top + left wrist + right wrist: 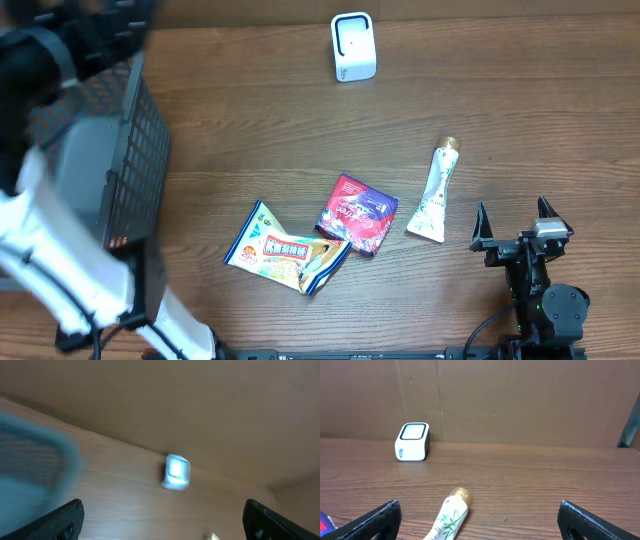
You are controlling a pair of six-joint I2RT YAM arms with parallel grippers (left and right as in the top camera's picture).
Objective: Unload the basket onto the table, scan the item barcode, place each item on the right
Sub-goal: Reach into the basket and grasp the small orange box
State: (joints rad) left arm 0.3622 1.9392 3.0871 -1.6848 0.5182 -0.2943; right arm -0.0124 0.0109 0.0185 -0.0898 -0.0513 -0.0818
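Tube, pouch and snack bag lie lower centre, unheld. Left gripper and right gripper gape empty. Best grasp 1 by its edge, barcode facing scanner at top.

- left wrist view's all smeared; scanner is just a pale blob, basket a grey-blue blur;
- tube runs off the bottom edge of the right wrist view;
- packet print too tiny to read
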